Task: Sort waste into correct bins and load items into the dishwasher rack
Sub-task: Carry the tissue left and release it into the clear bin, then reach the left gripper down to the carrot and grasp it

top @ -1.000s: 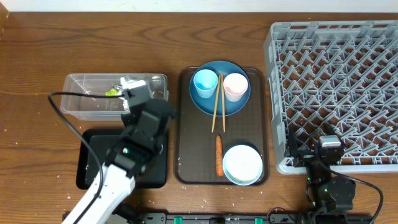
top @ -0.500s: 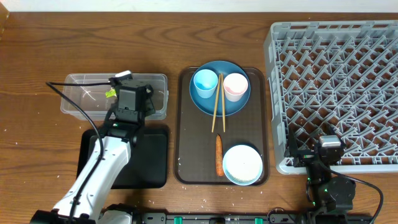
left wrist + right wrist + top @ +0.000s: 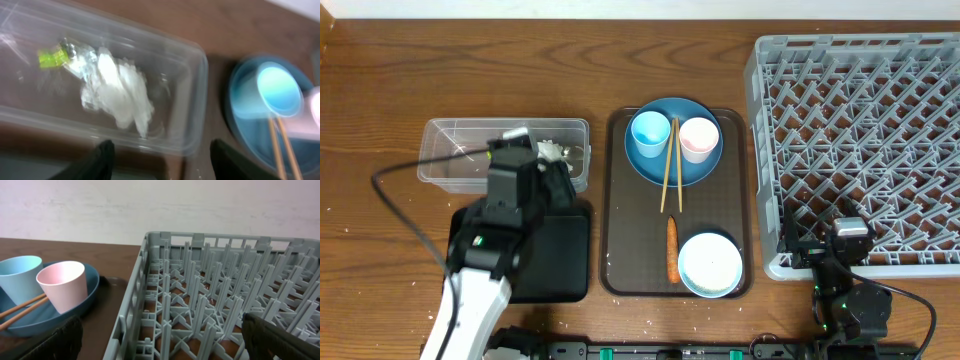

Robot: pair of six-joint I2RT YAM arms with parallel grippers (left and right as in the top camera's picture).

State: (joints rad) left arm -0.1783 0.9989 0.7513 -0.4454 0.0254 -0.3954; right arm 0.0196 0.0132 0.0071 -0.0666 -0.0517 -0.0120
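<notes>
Overhead: left arm (image 3: pixel 505 215) is seen stretched across the black tray (image 3: pixel 570 275), its wrist over the right part of the clear tub (image 3: pixel 445 165). Crumpled white paper (image 3: pixel 556 152) is noted inside the tub beside the wrist. On the brown serving tray (image 3: pixel 618 250) the blue plate (image 3: pixel 665 175) carries the light-blue cup (image 3: pixel 648 134) and pink cup (image 3: pixel 698 139), with chopsticks (image 3: pixel 669 170) laid between them. The carrot (image 3: pixel 672 250) lies just beside the bowl (image 3: pixel 710 264). The dishwasher rack (image 3: pixel 860 120) stands at the table's right, with the right arm (image 3: pixel 847 270) at its near corner

Left wrist, blurred: left pincer (image 3: pixel 162 152) is recorded with fingers apart, over the tub's near wall. The paper and a yellow-green wrapper (image 3: pixel 51 56) lie in the tub, just beside each other

Right wrist: right pincer (image 3: pixel 161 330) is recorded spread wide, facing the rack's side wall; both cups are seen upright on the plate at left
</notes>
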